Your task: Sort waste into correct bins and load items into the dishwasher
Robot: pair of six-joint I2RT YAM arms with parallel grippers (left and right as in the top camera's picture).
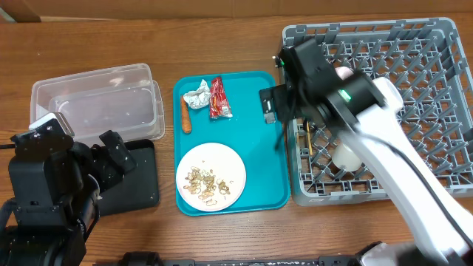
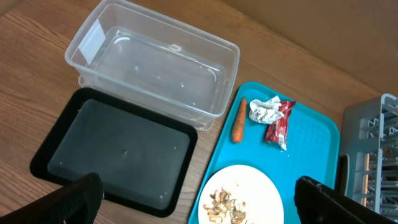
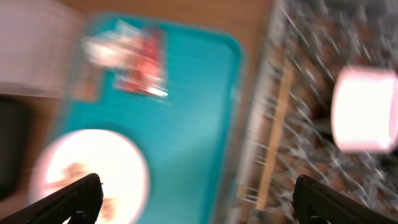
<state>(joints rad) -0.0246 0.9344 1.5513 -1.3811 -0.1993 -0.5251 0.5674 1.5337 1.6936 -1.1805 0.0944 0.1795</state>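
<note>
On the teal tray lie a crumpled foil ball, a red snack wrapper, an orange carrot and a white plate with beige food scraps. The clear tub and the black tray sit to the left. The grey dishwasher rack holds wooden chopsticks and white cups. My right gripper hangs open and empty over the rack's left edge; its wrist view is blurred. My left gripper is open above the black tray.
The teal tray lies between the bins and the rack. My right arm crosses the rack's front half and hides part of it. The left arm's base covers the table's front left corner and part of the black tray.
</note>
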